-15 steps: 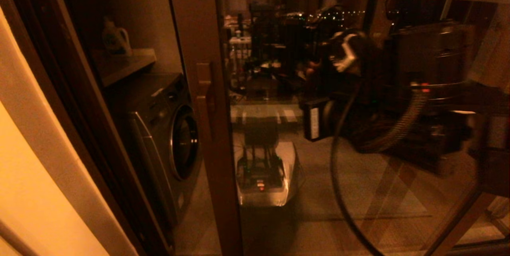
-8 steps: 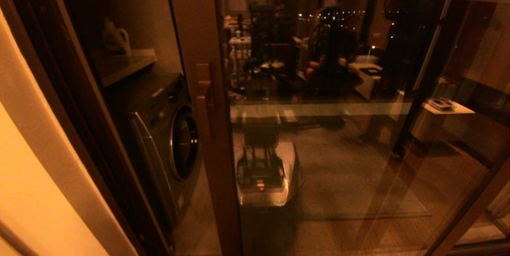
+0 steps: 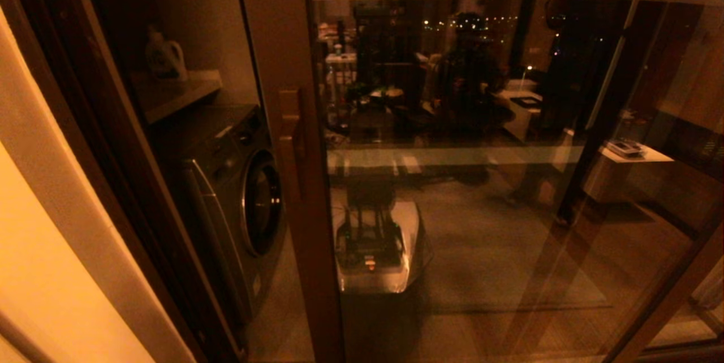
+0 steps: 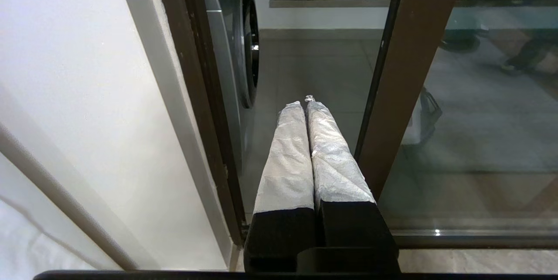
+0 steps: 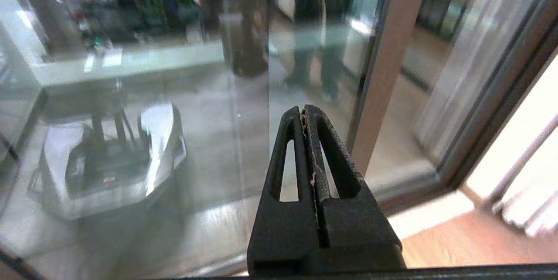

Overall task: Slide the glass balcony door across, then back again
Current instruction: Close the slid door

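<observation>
Tiled balcony floor behind wood-framed glass balcony door (blocky handle).

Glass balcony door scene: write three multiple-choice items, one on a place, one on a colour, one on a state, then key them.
1. Where does the washing machine stand relative to the glass balcony door in the head view?
A. Left of the door's frame, in the gap
B. Right of the door
C. In front of the door

2. What colour wraps the left gripper fingers?
A. Red
B. Silvery white
C. Green

3. How do the right gripper fingers stand?
A. Spread wide
B. Clamped on the handle
C. Pressed together, holding nothing

Answers: 1 A, its drum shows left of the brown frame. 2 B, pale crinkled wrapping covers both fingers. 3 C, the black fingers meet before the glass.
</observation>
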{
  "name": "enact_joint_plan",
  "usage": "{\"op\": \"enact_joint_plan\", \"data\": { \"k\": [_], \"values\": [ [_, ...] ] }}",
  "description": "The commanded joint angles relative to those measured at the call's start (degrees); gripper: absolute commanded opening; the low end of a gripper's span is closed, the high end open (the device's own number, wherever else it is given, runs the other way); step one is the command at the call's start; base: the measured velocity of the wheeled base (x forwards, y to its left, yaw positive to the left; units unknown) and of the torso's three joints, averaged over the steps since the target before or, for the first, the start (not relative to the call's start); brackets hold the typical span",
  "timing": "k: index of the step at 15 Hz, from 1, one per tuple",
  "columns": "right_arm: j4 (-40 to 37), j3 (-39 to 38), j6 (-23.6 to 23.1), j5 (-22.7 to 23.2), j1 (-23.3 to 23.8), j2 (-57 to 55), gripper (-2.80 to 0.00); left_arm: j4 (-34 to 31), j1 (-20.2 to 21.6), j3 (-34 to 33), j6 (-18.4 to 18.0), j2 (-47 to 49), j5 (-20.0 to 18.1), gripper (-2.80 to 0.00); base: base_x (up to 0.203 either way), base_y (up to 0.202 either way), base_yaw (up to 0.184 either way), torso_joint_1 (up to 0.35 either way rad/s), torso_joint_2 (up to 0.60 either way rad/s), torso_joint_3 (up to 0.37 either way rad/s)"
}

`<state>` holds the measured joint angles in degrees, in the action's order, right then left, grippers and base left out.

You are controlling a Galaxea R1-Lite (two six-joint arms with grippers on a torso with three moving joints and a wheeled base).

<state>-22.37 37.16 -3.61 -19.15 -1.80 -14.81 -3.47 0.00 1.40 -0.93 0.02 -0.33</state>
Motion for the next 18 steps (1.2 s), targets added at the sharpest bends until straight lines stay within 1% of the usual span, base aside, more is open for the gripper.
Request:
{"op": "enact_joint_plan", "data": {
  "k": [1,2,4,5,6,7,9,11,12,15,16,17,18],
  "values": [
    [-1.0,-6.6,-2.1,5.6,1.6,12.9,-2.8,0.0,0.0,0.0,0.0,0.1,0.0,-2.8,0.0,0.0,0.0,0.0,0.0,0.0],
    [-1.3,-10.4,-2.7,9.5,1.7,14.5,-2.8,0.0,0.0,0.0,0.1,0.0,0.0,-2.8,0.0,0.0,0.0,0.0,0.0,0.0],
    [-1.6,-15.9,-3.2,19.5,1.9,14.7,-2.8,0.0,0.0,0.0,0.1,0.1,0.0,-2.8,0.0,0.0,0.0,0.0,0.0,0.0],
    [-1.4,-18.8,-3.3,21.8,1.9,14.7,-2.8,0.0,0.0,0.0,0.0,0.0,0.0,-2.8,0.0,0.0,0.0,0.0,0.0,0.0],
    [0.0,-22.2,-3.4,22.6,1.9,14.7,-2.8,0.0,0.0,0.0,0.1,0.0,0.0,-2.8,0.0,0.0,0.0,0.0,0.0,0.0],
    [3.1,-25.8,-3.4,22.8,1.9,14.7,-2.8,0.0,0.0,0.0,0.0,0.1,0.0,-2.8,0.0,0.0,0.0,0.0,0.0,0.0],
    [15.0,-33.1,-3.5,21.9,1.9,14.7,-2.8,0.0,0.0,0.0,0.1,0.0,0.0,-2.8,0.0,0.0,0.0,0.0,0.0,0.0],
    [23.1,-36.4,-3.8,20.1,1.9,14.7,-2.8,0.0,0.0,0.0,0.1,0.0,0.0,-2.8,0.0,0.0,0.0,0.0,0.0,0.0],
    [22.5,-37.2,-3.9,20.1,1.9,14.7,-2.8,0.0,0.0,0.0,0.1,0.0,0.1,-2.8,0.0,0.0,0.0,0.0,0.0,0.0],
    [21.5,-37.0,-0.5,20.6,1.8,14.7,-2.8,0.2,0.0,-0.1,0.5,0.0,0.4,-2.8,0.0,0.0,0.0,0.0,0.0,0.0],
    [21.7,-37.0,2.4,20.2,1.8,14.7,-2.8,0.7,0.0,1.3,0.3,0.0,0.4,-2.8,0.0,0.0,0.0,0.0,0.0,0.0],
    [22.2,-37.2,3.3,19.1,1.8,14.7,-2.8,1.1,0.0,3.8,0.1,0.1,-0.1,-2.8,0.0,0.0,0.0,0.0,0.0,0.0],
    [22.2,-37.2,3.3,19.0,1.8,14.7,-2.8,1.3,0.1,6.0,-0.1,1.2,-0.9,-2.8,0.0,0.0,0.0,0.0,0.0,0.0]
  ]
}}
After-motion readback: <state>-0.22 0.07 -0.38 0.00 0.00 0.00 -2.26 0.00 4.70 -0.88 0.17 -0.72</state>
